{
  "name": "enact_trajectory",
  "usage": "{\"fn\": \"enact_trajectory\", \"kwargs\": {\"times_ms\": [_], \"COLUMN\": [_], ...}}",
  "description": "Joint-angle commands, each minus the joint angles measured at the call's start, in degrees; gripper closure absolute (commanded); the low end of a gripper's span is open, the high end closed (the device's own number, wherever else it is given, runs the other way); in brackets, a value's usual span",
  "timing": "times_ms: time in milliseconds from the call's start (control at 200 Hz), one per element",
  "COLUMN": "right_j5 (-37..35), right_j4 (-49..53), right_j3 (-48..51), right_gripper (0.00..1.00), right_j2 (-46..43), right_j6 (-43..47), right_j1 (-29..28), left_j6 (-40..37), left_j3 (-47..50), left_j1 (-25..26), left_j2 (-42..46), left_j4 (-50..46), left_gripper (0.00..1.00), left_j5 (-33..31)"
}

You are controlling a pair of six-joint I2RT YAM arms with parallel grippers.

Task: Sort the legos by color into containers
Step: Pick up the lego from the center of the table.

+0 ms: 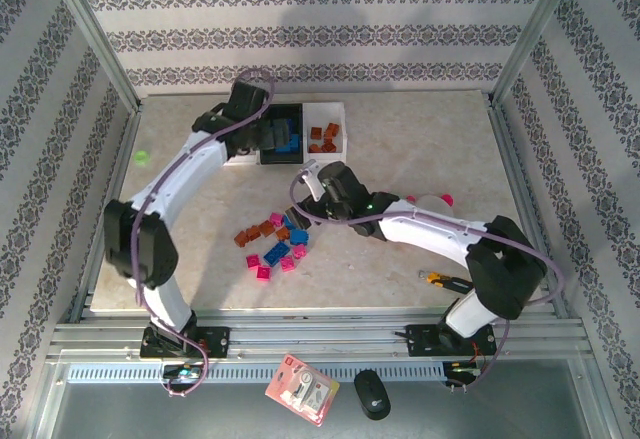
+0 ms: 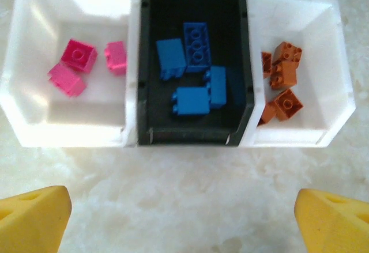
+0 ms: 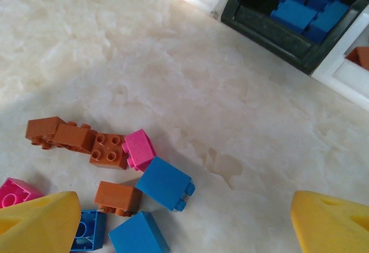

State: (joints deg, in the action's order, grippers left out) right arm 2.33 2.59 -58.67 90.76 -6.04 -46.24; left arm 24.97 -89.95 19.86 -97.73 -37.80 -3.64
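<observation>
Beige marbled table: joined row of three bins at 12 o'clock, loose scatter of pink, blue and brown legos about 7 o'clock from centre, small green bit at 9 near the edge, pink-and-white piece at 3, partly hidden.

Three joined open-top plastic bins are lined up at the back of the pale marbled surface. Small studded plastic bricks are held inside; others are scattered in front.
</observation>
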Motion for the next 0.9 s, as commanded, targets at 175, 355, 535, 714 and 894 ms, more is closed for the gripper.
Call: {"fn": "enact_trajectory", "kwargs": {"times_ms": [175,355,535,714,894], "right_j5": [-0.61,-0.36,-0.8,-0.77,-1.66], "right_j4": [14.81,21.76,23.21,25.18,26.31], "right_j3": [-10.5,-17.92,-21.17,-24.67,-25.96], "right_gripper": [0.1,0.13,0.18,0.26,0.29], "right_j2": [10.05,17.82,22.44,25.89,27.36], "right_j6": [-12.47,-18.84,-20.86,-21.66,-21.47], "right_j1": [-1.37,-2.27,-2.45,-1.88,-0.92], "left_j6": [2.12,-7.38,-12.31,-17.64,-21.83], "left_j3": [22.23,31.85,39.04,43.95,45.64], "left_j1": [-0.51,-0.52,-0.59,-0.49,-0.49], "left_j2": [18.61,29.46,40.1,49.17,52.47], "left_j4": [5.53,10.66,9.88,10.32,8.99], "left_gripper": [0.01,0.01,0.01,0.03,0.01], "left_j5": [-7.15,-2.03,2.76,8.68,14.07]}}
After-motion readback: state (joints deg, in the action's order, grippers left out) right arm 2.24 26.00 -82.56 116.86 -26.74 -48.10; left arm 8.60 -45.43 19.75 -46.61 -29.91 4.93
